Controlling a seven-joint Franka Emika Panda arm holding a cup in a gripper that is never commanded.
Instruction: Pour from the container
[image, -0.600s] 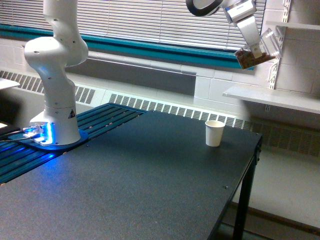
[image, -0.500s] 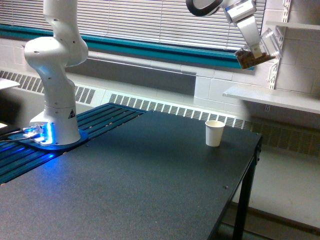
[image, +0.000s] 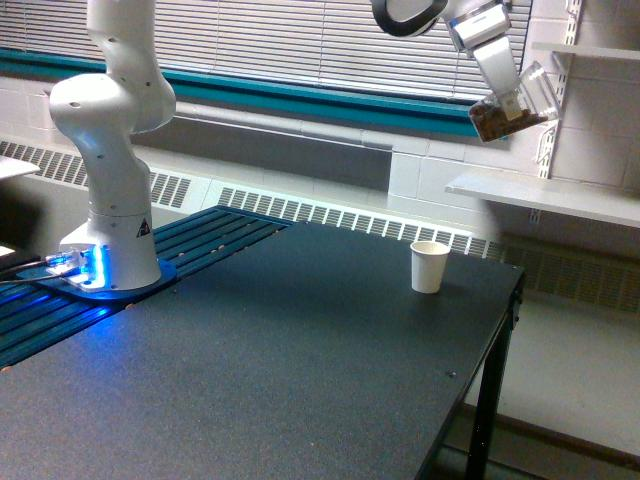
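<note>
- Your container (image: 515, 106) is a small clear plastic cup, tipped well over onto its side.
- Brown granular stuff lies along its lower wall, toward the exterior view's left.
- You see it high in the air, far above the table, near the view's upper right.

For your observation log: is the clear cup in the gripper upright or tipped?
Tipped. The clear cup lies slanted in the gripper, brown granules gathered at its lower left end.
</note>
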